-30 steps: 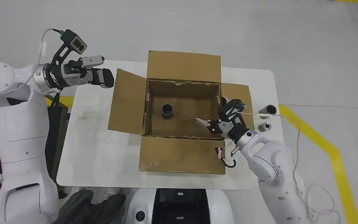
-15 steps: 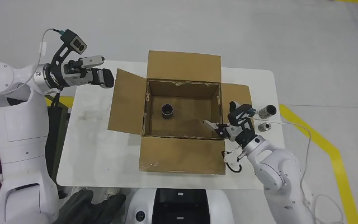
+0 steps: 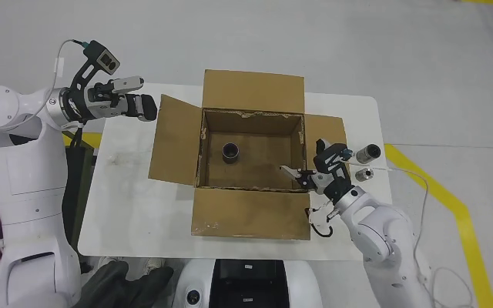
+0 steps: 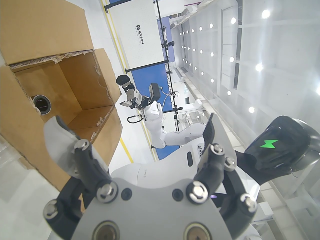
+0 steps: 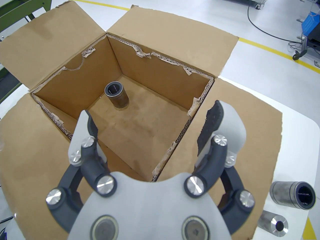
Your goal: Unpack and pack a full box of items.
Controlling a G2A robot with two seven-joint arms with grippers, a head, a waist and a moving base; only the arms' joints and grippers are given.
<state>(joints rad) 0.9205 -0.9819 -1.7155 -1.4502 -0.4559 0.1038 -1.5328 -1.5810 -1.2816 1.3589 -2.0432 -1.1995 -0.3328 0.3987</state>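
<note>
The cardboard box (image 3: 250, 214) (image 5: 160, 36) (image 4: 37, 26) sits open on the white table (image 3: 131, 200), all four flaps folded outward and its torn corrugated rims showing. On its floor one dark metal cylinder (image 3: 231, 152) (image 5: 116, 94) (image 4: 41, 104) stands upright, hollow end up, toward my left and nearer the far wall. Outside, on the table beyond the flap on my right, lie two more: a steel sleeve (image 3: 370, 152) (image 5: 292, 195) on its side with a dark bore, and just beside it a smaller steel cylinder (image 3: 363, 174) (image 5: 273, 223) with a small hole in its end face.

You're seeing one short line of dark print sitting on the white panel (image 4: 132, 26) across the hall.
</note>
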